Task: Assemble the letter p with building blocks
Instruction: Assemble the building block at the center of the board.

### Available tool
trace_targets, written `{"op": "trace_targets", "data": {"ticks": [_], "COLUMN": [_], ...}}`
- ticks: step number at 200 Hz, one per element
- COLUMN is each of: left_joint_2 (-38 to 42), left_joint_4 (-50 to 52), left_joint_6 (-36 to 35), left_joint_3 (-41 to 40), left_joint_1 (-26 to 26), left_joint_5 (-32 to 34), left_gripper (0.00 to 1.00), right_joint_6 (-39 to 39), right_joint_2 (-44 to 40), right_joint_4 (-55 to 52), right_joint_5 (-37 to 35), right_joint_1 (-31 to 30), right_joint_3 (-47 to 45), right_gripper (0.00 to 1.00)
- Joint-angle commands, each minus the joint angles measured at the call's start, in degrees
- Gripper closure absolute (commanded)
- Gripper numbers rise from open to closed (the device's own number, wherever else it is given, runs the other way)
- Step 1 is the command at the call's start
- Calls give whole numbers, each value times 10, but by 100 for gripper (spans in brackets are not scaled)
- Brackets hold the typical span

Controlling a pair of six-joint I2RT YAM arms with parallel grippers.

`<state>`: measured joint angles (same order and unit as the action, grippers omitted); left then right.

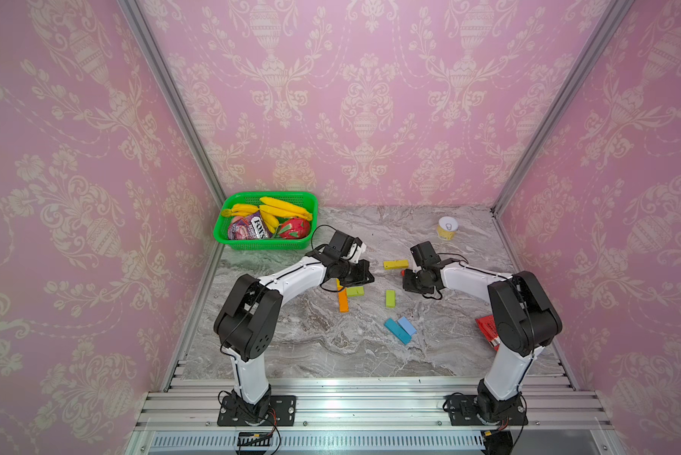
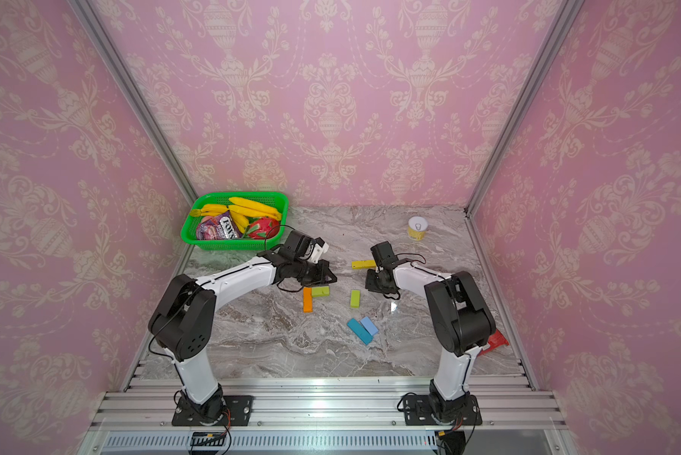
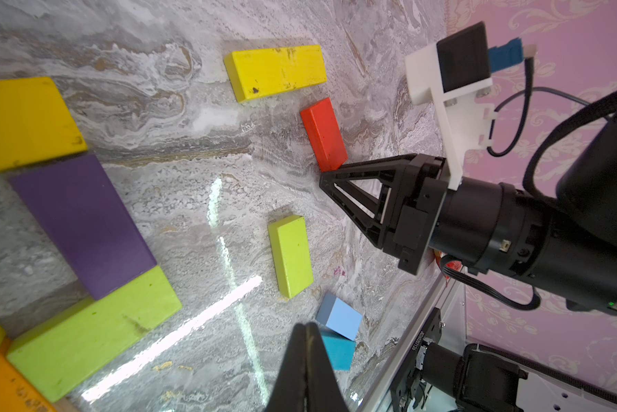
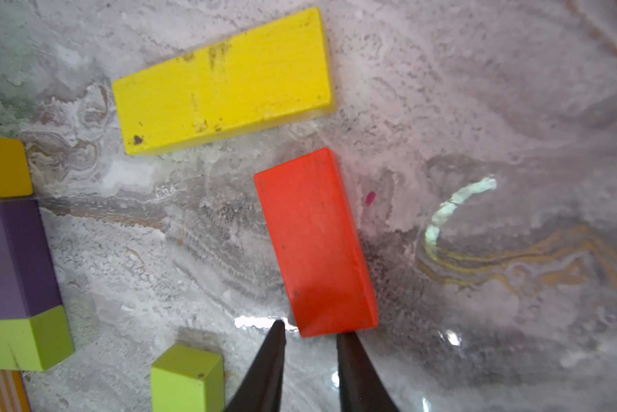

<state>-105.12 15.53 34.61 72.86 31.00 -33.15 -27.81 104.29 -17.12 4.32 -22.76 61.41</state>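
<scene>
**Approach to the next piece.** The right gripper (image 4: 312, 330), fingers slightly apart and empty, is poised at the near end of the red block (image 4: 314, 242), apparently to straddle it. The long yellow block (image 4: 225, 78) lies just beyond the red block, not touching it. The part-built letter, with its purple block (image 3: 82, 224), sits well apart from the red block. The left gripper (image 3: 305, 328), pressed together and empty, hovers there, leaving the approach free.

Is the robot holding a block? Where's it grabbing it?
Nothing is held. The left gripper is shut and empty; the right gripper has open tips at the end of the red block, not around it.
</scene>
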Motion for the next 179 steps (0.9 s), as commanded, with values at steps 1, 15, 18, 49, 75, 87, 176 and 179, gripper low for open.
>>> {"op": "trace_targets", "data": {"ticks": [1, 15, 18, 49, 75, 87, 176, 179], "left_joint_2": [-6, -3, -3, 2, 2, -3, -101, -106], "left_joint_4": [16, 17, 17, 19, 18, 19, 20, 20], "left_joint_6": [-3, -3, -3, -4, -3, -3, 10, 12], "left_joint_3": [15, 14, 13, 8, 9, 13, 95, 97], "left_joint_1": [4, 5, 5, 6, 8, 10, 57, 59], "left_joint_5": [-6, -4, -4, -1, -2, -5, -4, -2], "left_gripper": [93, 93, 93, 94, 93, 94, 94, 94], "right_joint_6": [4, 3, 3, 3, 0, 2, 10, 11], "right_joint_2": [27, 27, 28, 21, -5, -17, -94, -92], "right_joint_4": [-15, -13, -13, -19, -15, -19, -57, -55], "right_joint_5": [9, 11, 11, 12, 8, 8, 22, 24], "right_joint_1": [4, 4, 4, 4, 4, 4, 78, 81], "right_joint_3": [11, 14, 15, 13, -3, -4, -27, -28], "right_gripper": [71, 71, 71, 71, 70, 70, 66, 66]}}
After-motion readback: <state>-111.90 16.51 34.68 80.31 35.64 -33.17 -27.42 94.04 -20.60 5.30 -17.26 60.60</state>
